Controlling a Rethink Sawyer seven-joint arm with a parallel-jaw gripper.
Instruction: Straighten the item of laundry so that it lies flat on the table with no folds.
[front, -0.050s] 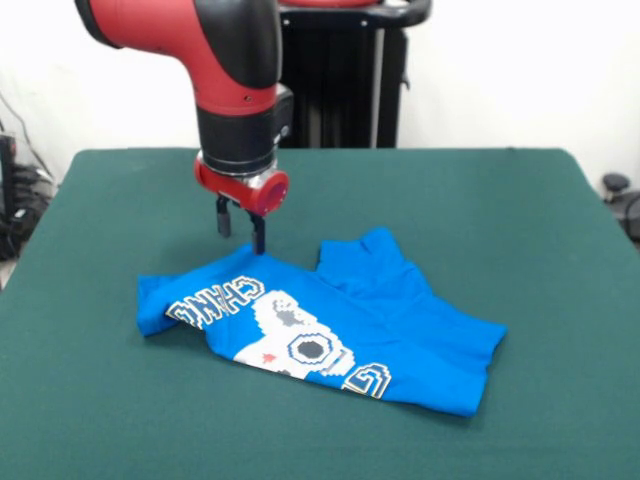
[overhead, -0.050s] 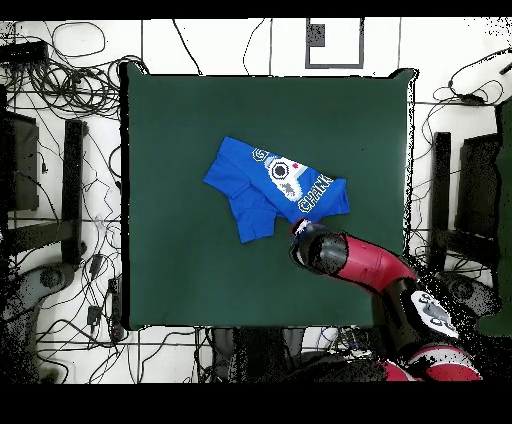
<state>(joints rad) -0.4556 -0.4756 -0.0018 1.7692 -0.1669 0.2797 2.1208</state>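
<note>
The item of laundry (front, -0.050s: 400, 325) is a bright blue T-shirt lying graphic side up, at about the middle of the green table (front, -0.050s: 520, 220). It is rumpled: its left end is bunched and the cloth is folded under along the near edge. My gripper (front, -0.050s: 241, 238) hangs at the far edge with its two fingers apart and open. One fingertip (front, -0.050s: 259, 243) touches the cloth's edge; the other is above bare felt. From overhead, the shirt (overhead, -0.050s: 262, 185) lies at the middle of the table (overhead, -0.050s: 180, 130), and the arm's wrist (overhead, -0.050s: 316, 246) hides the gripper.
The table's near edge is out of sight in the front view. Cables (overhead, -0.050s: 60, 90) and dark equipment (overhead, -0.050s: 475, 190) lie on the floor around the table in the overhead view.
</note>
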